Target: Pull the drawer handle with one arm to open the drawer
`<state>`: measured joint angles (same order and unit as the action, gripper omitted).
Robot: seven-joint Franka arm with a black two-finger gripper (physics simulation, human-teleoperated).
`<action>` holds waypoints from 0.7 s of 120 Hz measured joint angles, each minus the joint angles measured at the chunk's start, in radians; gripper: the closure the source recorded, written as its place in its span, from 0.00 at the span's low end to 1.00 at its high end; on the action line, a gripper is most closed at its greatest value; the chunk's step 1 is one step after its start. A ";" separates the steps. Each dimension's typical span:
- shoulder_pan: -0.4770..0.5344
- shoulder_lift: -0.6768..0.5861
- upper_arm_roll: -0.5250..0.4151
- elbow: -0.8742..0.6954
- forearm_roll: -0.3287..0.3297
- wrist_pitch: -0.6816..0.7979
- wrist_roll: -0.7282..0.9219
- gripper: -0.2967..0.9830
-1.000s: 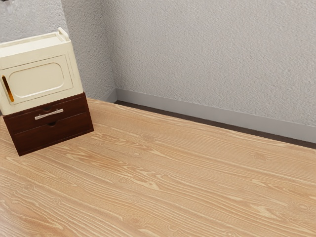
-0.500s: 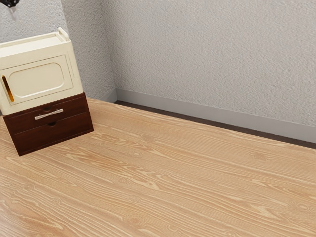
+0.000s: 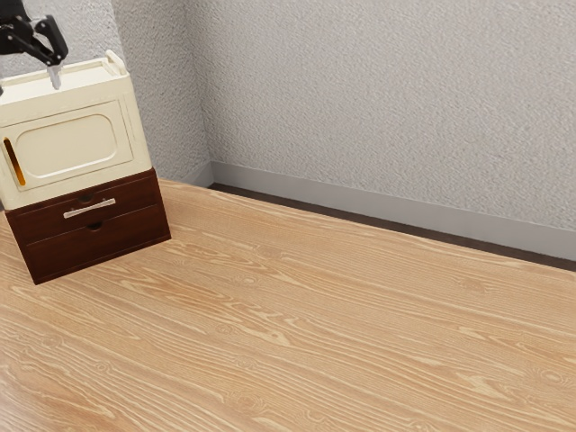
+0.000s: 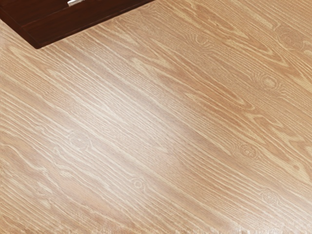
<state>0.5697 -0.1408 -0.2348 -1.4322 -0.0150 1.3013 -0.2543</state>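
In the exterior view's upper left corner, my black gripper (image 3: 29, 85) shows against the cream cabinet's top, its fingers spread apart with nothing between them. Well below it is the silver handle (image 3: 89, 209) on the dark brown drawer unit (image 3: 108, 238); gripper and handle are apart. The drawers look closed. In the wrist view, part of the handle (image 4: 76, 2) and the brown drawer front (image 4: 83, 20) appear; the rest of the unit is cut off there.
A cream cabinet (image 3: 72, 144) with an oval-panelled door and an orange-brown grip rests on top of the drawer unit. Wood-grained tabletop (image 3: 315, 324) extends in front and toward the exterior view's right. A textured wall (image 3: 387, 99) stands behind.
My gripper has come down and farther into the exterior view from the upper left corner. The drawer unit and cabinet have not moved.
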 joint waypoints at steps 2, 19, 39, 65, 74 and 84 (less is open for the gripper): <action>-0.005 -0.024 0.000 -0.038 0.000 0.010 0.000 0.23; -0.026 -0.202 -0.001 -0.349 -0.003 0.122 -0.001 0.23; -0.044 -0.317 0.002 -0.618 -0.004 0.310 -0.002 0.23; -0.161 -0.447 0.066 -0.832 -0.037 0.446 -0.004 0.23; -0.208 -0.502 0.103 -0.882 -0.057 0.442 -0.004 0.23; -0.227 -0.558 0.122 -0.960 -0.072 0.446 -0.004 0.23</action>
<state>0.3427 -0.6993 -0.1128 -2.3923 -0.0874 1.7472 -0.2584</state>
